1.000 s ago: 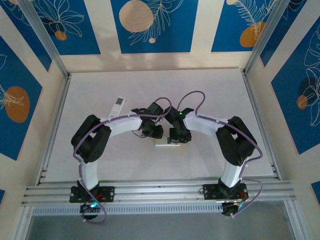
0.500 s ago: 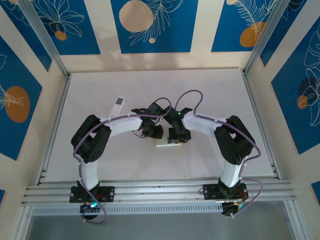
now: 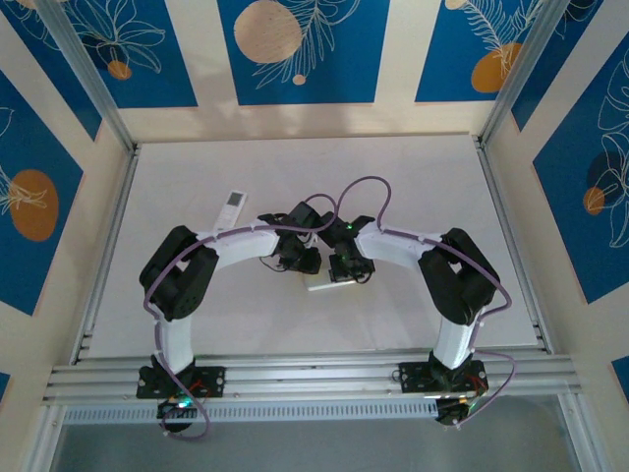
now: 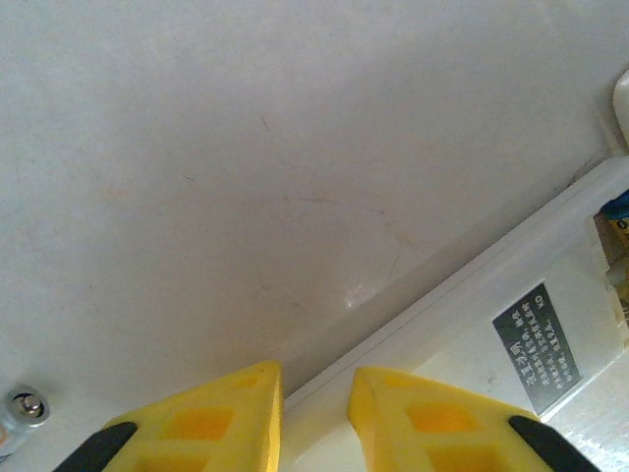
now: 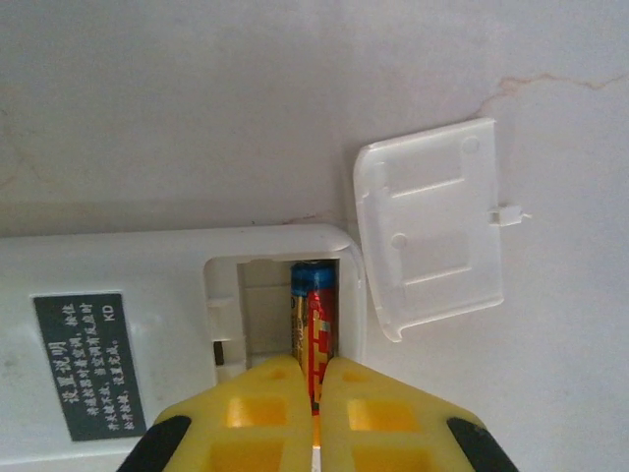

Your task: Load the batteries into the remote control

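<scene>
Presently the right pincer (image 5: pixel 316 393) is pressing down on a battery (image 5: pixel 314 315), whose blue end lies in the open compartment (image 5: pixel 257 300) of the face-down white remote control (image 5: pixel 118 261). The battery cover (image 5: pixel 432 226) rests on the bench (image 5: pixel 197 98) just beside it. The left pincer (image 4: pixel 314 382) stands narrowly parted astride the remote control's edge; whether it grips is unclear.

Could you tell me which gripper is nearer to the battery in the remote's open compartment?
Right. The right gripper is closed directly over the battery in the compartment; the left gripper sits at the far end of the remote, past its label.
</scene>
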